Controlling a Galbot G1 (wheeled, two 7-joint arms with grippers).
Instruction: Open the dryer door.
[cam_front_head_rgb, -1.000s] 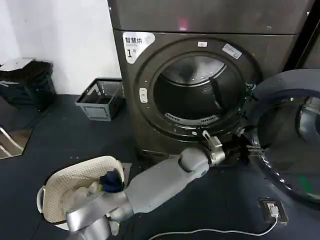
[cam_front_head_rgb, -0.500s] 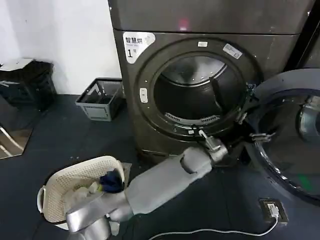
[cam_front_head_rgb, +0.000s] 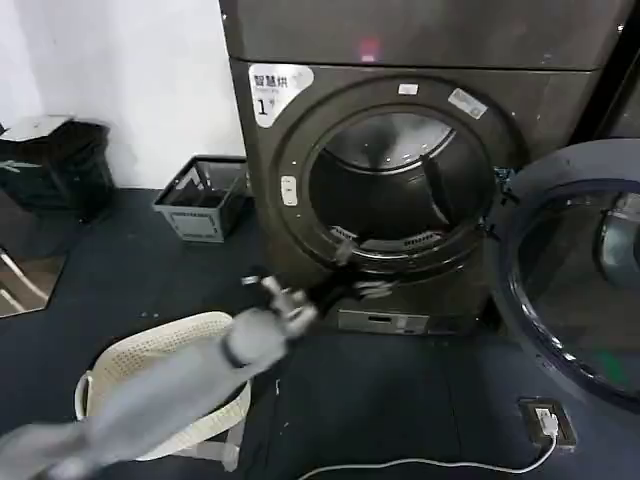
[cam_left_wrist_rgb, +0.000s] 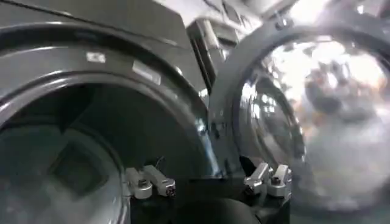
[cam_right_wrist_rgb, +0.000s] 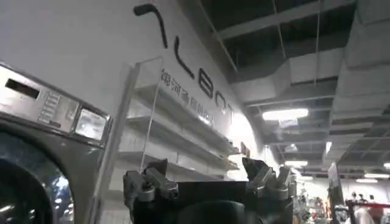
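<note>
Left gripper (cam_front_head_rgb: 350, 275): lower centre of the head view, in front of the drum mouth's lower rim; fingers (cam_left_wrist_rgb: 149, 181) spread apart, holding nothing.
Right gripper (cam_right_wrist_rgb: 207, 182): fingers parted and empty, pointing up toward wall shelves and ceiling.
Dryer door (cam_front_head_rgb: 575, 265): swung wide open at the right edge of the head view, inner side facing the camera.
Dryer (cam_front_head_rgb: 400, 60): upper centre, round opening exposed.
Laundry basket (cam_front_head_rgb: 200, 335): lower left, on the dark floor, partly behind the left arm.
</note>
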